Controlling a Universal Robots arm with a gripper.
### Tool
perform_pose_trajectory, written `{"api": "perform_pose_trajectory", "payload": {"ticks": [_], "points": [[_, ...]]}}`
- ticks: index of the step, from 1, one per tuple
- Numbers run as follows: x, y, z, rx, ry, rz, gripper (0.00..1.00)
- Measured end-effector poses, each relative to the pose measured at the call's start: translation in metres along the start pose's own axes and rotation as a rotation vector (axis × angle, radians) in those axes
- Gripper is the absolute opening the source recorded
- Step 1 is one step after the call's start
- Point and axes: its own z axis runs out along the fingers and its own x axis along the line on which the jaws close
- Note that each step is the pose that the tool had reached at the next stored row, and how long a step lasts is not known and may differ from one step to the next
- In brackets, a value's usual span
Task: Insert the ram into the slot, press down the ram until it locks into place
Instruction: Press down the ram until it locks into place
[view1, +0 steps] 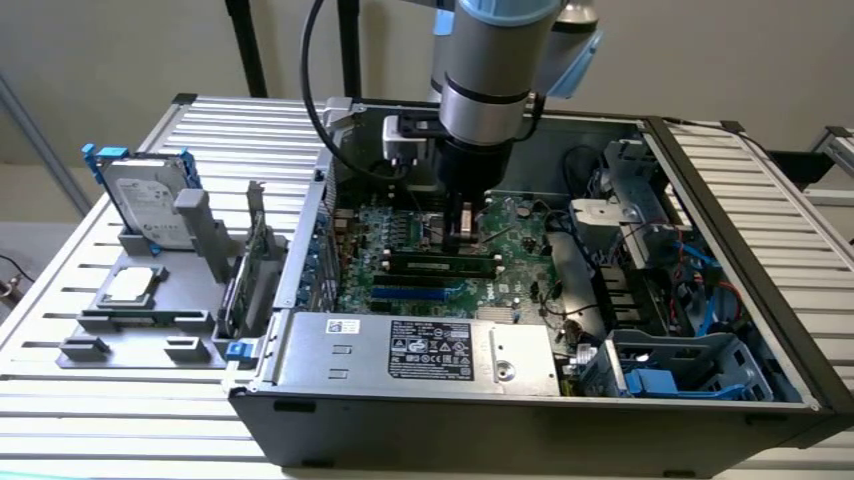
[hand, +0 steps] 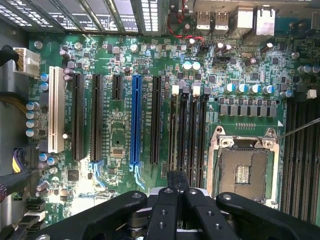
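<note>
The ram (view1: 434, 266), a thin green stick with dark chips, stands upright in a black slot (view1: 400, 273) on the motherboard inside the open computer case. Pale latch tabs show at both ends of the slot. My gripper (view1: 463, 238) hangs straight down over the ram's right half as seen in the exterior view, its tip close above the stick's top edge. I cannot tell if they touch. In the wrist view the gripper (hand: 177, 176) is shut, its black fingers (hand: 167, 205) pressed together with nothing between them. It points at the parallel black memory slots (hand: 192, 130) with pale tabs (hand: 196, 90).
A blue slot (view1: 411, 293) (hand: 135, 120) runs beside the memory slots, and the bare processor socket (hand: 242, 170) lies on their other side. The metal power supply (view1: 414, 350) sits at the case front, and cables and drive bays (view1: 641, 270) crowd the right. A hard drive (view1: 140, 200) stands outside.
</note>
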Motion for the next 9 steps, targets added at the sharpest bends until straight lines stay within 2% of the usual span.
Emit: {"api": "perform_pose_trajectory", "payload": {"ticks": [9], "points": [[-0.0005,0.0015,0.0110,0.0000,0.0023,0.000,0.10]]}}
